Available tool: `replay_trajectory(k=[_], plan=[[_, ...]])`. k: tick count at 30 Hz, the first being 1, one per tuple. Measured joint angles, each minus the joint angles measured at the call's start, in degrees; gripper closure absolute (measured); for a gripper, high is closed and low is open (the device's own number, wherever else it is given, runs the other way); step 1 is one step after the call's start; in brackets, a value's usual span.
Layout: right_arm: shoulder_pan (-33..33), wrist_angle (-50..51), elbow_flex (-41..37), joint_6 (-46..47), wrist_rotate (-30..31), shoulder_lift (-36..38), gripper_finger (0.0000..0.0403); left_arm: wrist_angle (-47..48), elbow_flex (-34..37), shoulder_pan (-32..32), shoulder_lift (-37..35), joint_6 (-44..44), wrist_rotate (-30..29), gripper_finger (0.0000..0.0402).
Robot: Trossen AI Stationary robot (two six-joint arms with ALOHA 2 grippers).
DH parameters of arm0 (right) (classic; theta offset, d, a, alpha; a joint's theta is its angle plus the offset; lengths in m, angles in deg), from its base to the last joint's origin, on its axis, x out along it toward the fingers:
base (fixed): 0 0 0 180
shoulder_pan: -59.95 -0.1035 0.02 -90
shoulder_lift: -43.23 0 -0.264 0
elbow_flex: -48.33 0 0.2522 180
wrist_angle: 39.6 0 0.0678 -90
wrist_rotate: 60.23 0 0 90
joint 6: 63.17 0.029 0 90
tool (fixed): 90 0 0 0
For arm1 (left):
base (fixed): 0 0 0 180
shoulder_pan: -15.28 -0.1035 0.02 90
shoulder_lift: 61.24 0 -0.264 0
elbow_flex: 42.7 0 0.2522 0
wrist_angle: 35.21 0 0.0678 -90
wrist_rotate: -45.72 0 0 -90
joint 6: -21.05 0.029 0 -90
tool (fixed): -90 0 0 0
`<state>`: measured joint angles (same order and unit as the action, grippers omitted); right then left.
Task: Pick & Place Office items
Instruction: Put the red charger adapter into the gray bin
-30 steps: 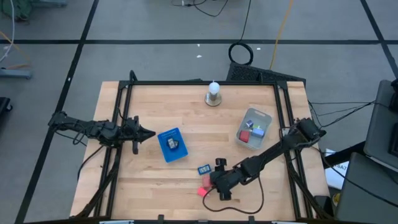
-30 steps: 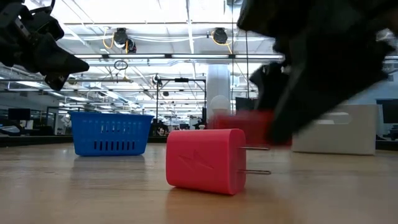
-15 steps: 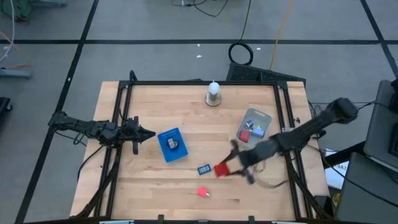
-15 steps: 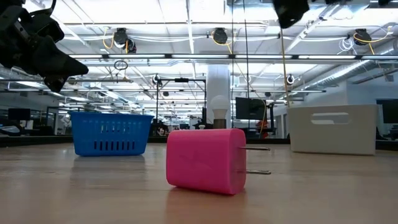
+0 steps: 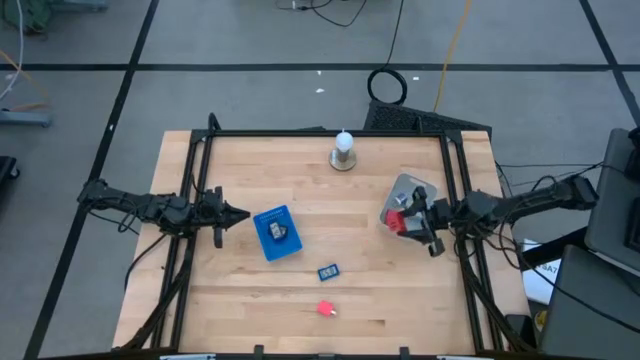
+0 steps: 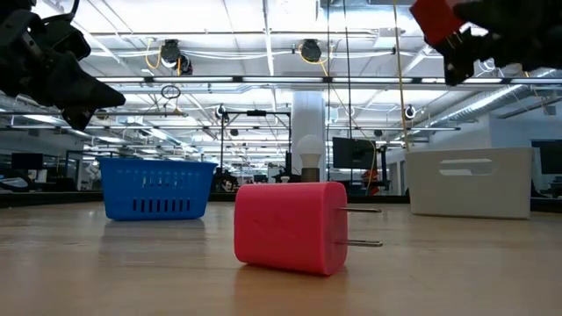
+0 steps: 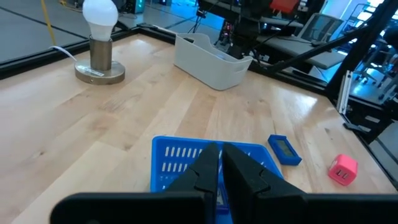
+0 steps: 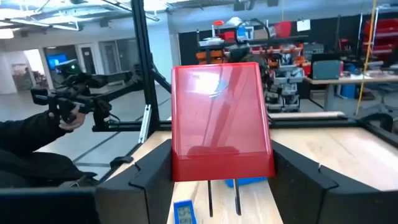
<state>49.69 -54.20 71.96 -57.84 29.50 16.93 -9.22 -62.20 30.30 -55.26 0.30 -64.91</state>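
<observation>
My right gripper [image 5: 402,222] is shut on a red block [image 5: 396,222], a plug-like piece with two metal prongs [image 8: 210,198]. It hangs over the near-left corner of the grey container [image 5: 412,190]. On the table lie a pink plug block [image 5: 326,309] [image 6: 290,226], resting on its side, and a small dark blue rectangle [image 5: 328,271], lying flat. My left gripper [image 5: 243,214] [image 7: 221,168] waits shut at the table's left edge, just left of the blue basket [image 5: 277,233]. My right gripper pinches the red block's two opposite side faces [image 8: 177,155] between its two fingers [image 8: 149,174]. The fingers come about level from the table's right side. The block is lifted clear of the table, high in the low view [image 6: 436,17], its prongs on its underside.
A light bulb on a round base [image 5: 344,151] stands at the far middle. The blue basket [image 7: 186,163] holds a small piece; the grey container [image 7: 211,62] holds several pieces. Black frame rails [image 5: 200,180] run along the table's left and right edges. Bare wood lies between basket and container.
My right gripper has risen from beside the pink plug block near the table's near edge. It has carried the red block toward the right and far side, up to the grey container, tipping from pointing down to about level. The pink block stayed put.
</observation>
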Motion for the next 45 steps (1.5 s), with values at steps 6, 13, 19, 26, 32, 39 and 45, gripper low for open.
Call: replay_trajectory(k=[6,13,19,26,32,39,45], plan=[[1.33,1.63,-2.82,1.27,0.2,1.94,0.02,0.02,0.0,0.0,0.0,-0.43,-0.39,0.038],[3.89,1.43,-1.88,2.83,1.77,-0.23,0.02,0.04,0.0,0.0,0.0,0.67,-0.41,0.038],[4.33,20.52,11.35,1.48,9.47,-7.05,0.02,0.04,0.0,0.0,0.02,0.72,-0.43,0.038],[4.31,51.24,26.96,8.35,24.38,-18.29,0.02,0.02,0.0,0.0,0.0,0.69,-0.41,0.038],[4.92,66.59,31.3,17.24,25.75,-23.13,0.02,0.02,0.0,0.0,0.0,0.49,-0.39,0.038],[8.2,74.5,29.76,20.98,25.07,-27.7,0.02,0.02,0.0,0.0,0.0,0.94,-0.37,0.038],[10.83,72.62,27.04,19.26,19.84,-31.45,0.02,0.0,0.0,0.0,0.0,1.56,-0.36,0.038]])
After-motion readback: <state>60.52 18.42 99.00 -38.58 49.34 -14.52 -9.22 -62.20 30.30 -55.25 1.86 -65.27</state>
